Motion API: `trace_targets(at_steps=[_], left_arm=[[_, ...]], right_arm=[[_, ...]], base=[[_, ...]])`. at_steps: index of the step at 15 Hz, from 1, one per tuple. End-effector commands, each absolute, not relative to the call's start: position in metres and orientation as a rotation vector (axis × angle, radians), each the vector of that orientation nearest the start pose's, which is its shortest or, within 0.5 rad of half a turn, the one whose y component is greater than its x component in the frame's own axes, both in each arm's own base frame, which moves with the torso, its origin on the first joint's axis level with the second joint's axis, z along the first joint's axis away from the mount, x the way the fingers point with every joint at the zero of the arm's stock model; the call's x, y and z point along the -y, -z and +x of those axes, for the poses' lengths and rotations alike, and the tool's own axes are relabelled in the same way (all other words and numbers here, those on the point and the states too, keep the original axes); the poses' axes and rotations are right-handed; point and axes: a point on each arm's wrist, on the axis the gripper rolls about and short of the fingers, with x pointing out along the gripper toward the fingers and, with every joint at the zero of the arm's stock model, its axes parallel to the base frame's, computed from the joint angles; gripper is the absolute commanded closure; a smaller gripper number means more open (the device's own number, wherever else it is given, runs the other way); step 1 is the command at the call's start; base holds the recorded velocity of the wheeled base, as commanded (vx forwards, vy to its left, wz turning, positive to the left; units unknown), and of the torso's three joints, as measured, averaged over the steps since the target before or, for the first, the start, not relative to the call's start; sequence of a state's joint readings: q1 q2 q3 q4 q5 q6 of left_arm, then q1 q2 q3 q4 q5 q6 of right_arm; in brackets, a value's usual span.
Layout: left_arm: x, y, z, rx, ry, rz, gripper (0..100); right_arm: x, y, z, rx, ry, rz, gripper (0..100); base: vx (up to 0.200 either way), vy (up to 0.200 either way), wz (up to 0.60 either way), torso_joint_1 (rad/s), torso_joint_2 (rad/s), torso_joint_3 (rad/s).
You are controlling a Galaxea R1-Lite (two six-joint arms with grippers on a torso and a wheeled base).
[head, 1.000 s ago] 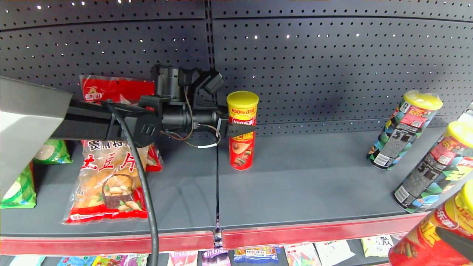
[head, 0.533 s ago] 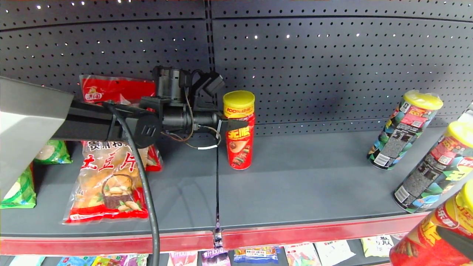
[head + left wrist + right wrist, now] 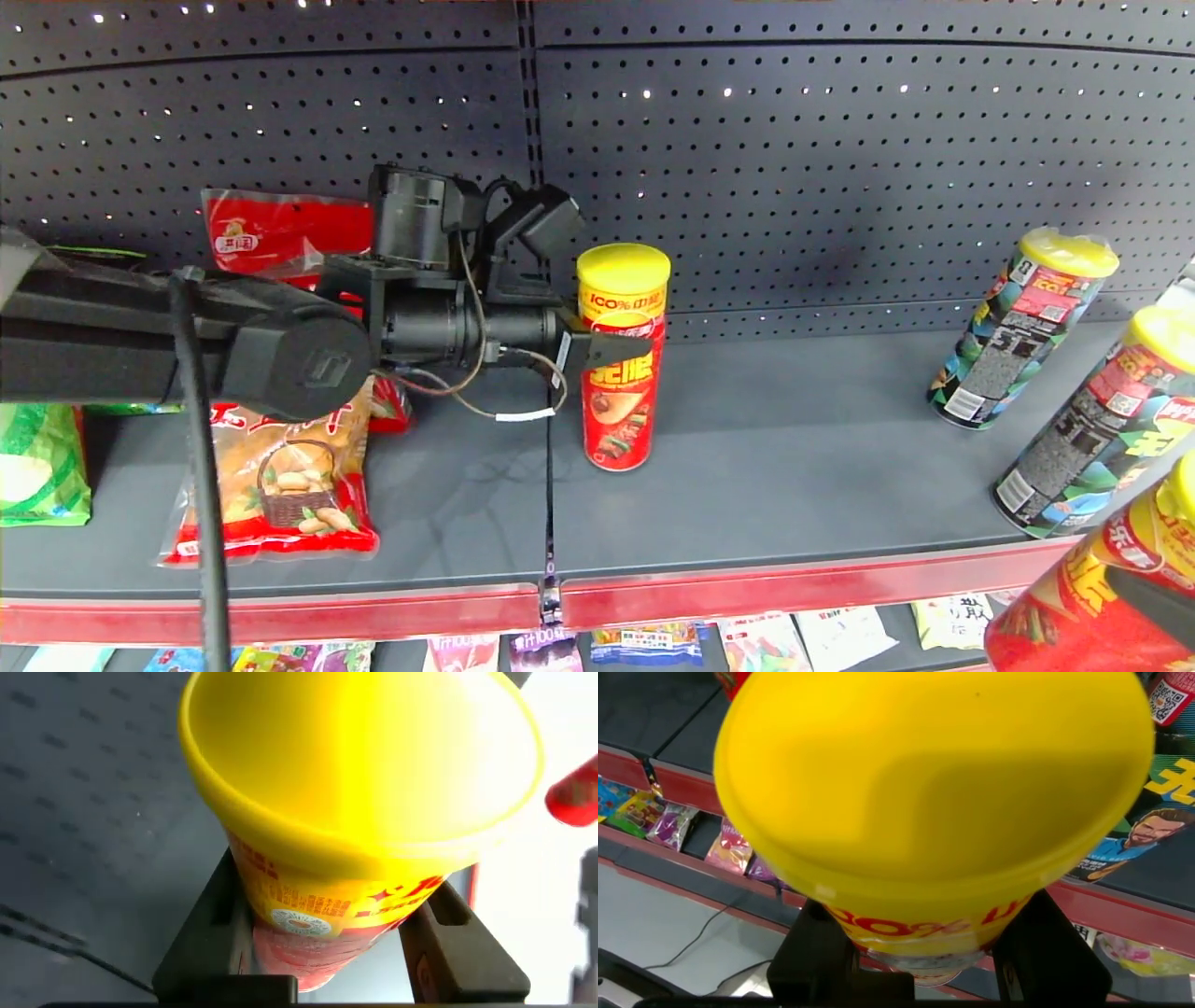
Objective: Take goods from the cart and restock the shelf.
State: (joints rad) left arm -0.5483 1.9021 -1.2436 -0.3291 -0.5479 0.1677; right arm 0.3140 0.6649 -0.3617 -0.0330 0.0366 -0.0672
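A red can with a yellow lid [image 3: 623,276] stands upright at the middle of the grey shelf [image 3: 794,467]. My left gripper [image 3: 621,343] is shut on its upper body; whether the base touches the shelf I cannot tell. In the left wrist view, the same can [image 3: 355,775] sits between the black fingers [image 3: 201,938]. A second red can with a yellow lid [image 3: 1092,597] is at the lower right, in front of the shelf edge. My right gripper [image 3: 924,952] is shut on it, below its lid [image 3: 943,775].
Snack bags [image 3: 280,467] lie on the shelf's left part, with a red bag [image 3: 271,233] behind and a green one [image 3: 37,467] at the edge. Two dark patterned cans [image 3: 1022,327] [image 3: 1092,429] lean at the right. A red lip [image 3: 747,588] fronts the shelf; the pegboard [image 3: 840,168] backs it.
My left arm has drawn the can a little toward the shelf's front and to the right. The right gripper's can has kept its place.
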Motion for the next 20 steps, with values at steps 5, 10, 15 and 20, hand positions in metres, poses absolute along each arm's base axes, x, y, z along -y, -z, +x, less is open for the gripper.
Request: trace_targets(at_steps=[5, 10, 15, 20], left_arm=[[0.203, -0.200, 0.272, -0.202, 1.098, 0.149, 100], [0.198, -0.194, 0.257, -0.230, 1.085, 0.129, 100], [0.197, -0.184, 0.248, -0.266, 1.101, 0.137, 100], [0.199, -0.183, 0.241, -0.269, 1.114, 0.126, 100]], right_arm=[[-0.017, -0.179, 0.049, -0.254, -0.360, -0.103, 100], [-0.018, -0.180, 0.051, -0.258, -0.361, -0.104, 100], [-0.019, -0.182, 0.056, -0.272, -0.366, -0.107, 100], [-0.020, -0.182, 0.057, -0.278, -0.368, -0.107, 100]], base=[[0.000, 0.000, 0.00, 0.000, 0.00, 0.000], [0.000, 0.000, 0.00, 0.000, 0.00, 0.000], [0.000, 0.000, 0.00, 0.000, 0.00, 0.000], [0.000, 0.000, 0.00, 0.000, 0.00, 0.000]])
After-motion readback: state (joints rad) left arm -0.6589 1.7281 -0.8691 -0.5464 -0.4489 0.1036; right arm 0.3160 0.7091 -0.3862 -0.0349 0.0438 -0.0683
